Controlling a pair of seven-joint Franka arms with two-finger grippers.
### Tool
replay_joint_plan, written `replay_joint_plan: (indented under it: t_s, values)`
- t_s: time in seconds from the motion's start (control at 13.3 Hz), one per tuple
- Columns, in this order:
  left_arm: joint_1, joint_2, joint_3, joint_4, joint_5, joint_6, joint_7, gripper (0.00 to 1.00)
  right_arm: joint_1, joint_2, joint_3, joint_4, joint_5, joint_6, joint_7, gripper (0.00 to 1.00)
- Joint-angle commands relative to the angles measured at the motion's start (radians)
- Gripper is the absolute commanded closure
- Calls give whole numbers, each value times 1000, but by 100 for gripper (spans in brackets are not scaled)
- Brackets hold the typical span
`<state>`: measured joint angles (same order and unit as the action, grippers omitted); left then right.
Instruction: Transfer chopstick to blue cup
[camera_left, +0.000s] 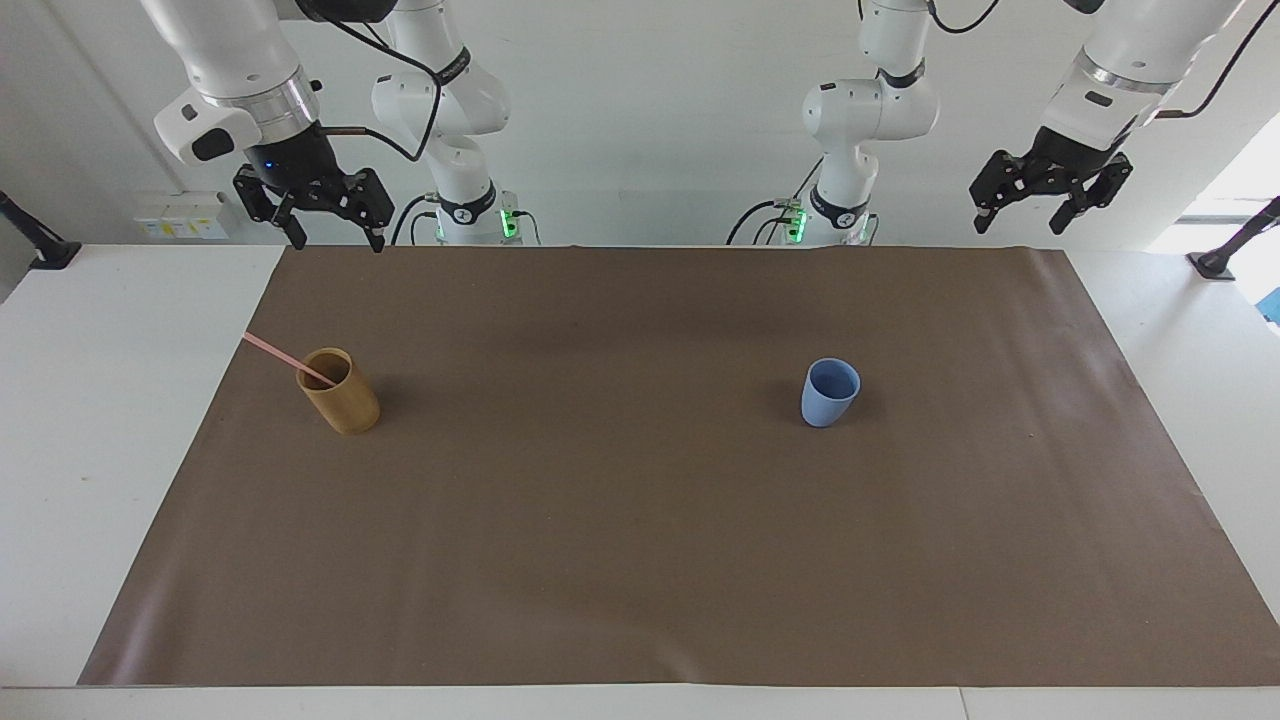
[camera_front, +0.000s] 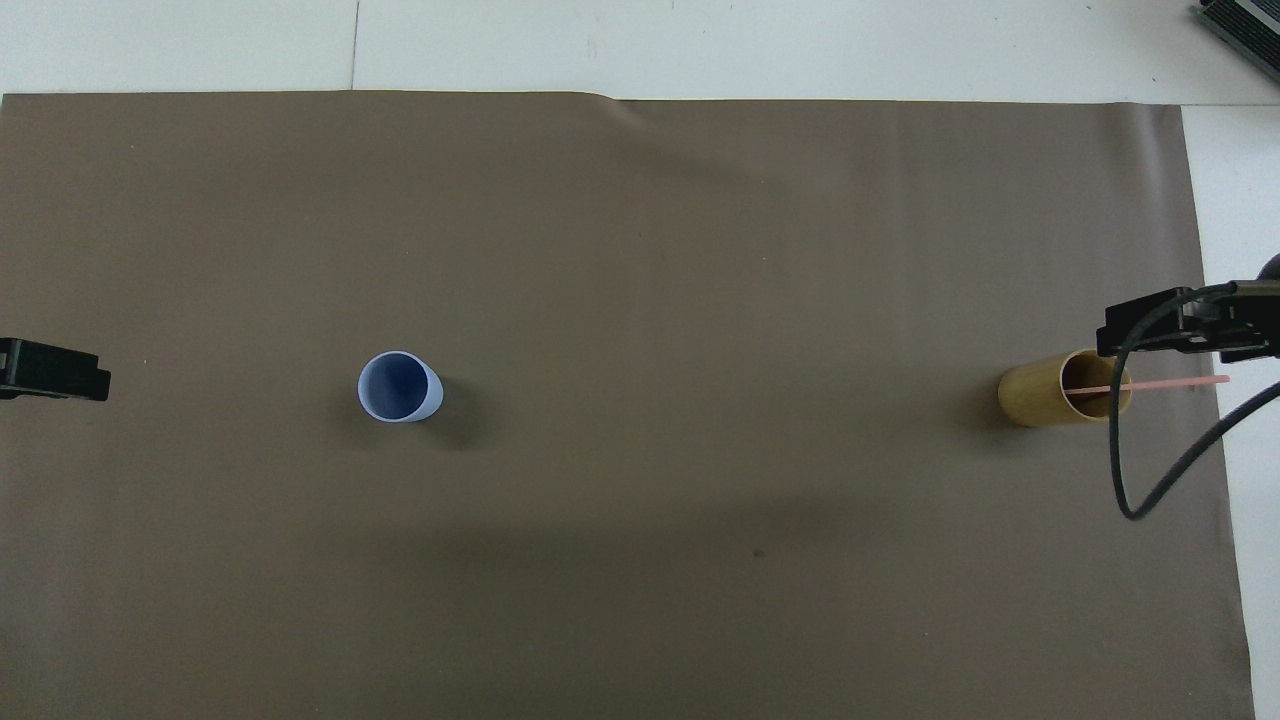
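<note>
A pale pink chopstick (camera_left: 274, 351) leans in a tan bamboo holder (camera_left: 341, 394) toward the right arm's end of the mat, its upper end sticking out over the holder's rim (camera_front: 1172, 384). The light-blue cup (camera_left: 830, 392) stands upright and empty toward the left arm's end (camera_front: 400, 387). My right gripper (camera_left: 338, 236) hangs open high above the mat's edge, well above the holder and touching nothing. My left gripper (camera_left: 1020, 222) hangs open high above the mat's edge at the left arm's end, holding nothing.
A brown mat (camera_left: 640, 520) covers most of the white table (camera_left: 110, 400). A black cable (camera_front: 1150, 480) loops down from the right arm beside the holder. The two cups stand far apart with bare mat between them.
</note>
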<state>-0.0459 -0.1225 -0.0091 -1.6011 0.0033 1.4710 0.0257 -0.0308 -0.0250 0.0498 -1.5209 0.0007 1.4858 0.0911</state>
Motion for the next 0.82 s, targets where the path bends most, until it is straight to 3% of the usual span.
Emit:
replay_joint_plan:
  t_s: [0.0, 0.75]
  values:
    - [20, -3, -8, 3, -22, -3, 3, 0, -3, 14, 4, 27, 8, -28, 33, 0]
    - [28, -14, -8, -13, -22, -6, 5, 0, -12, 8, 5, 21, 12, -21, 35, 0]
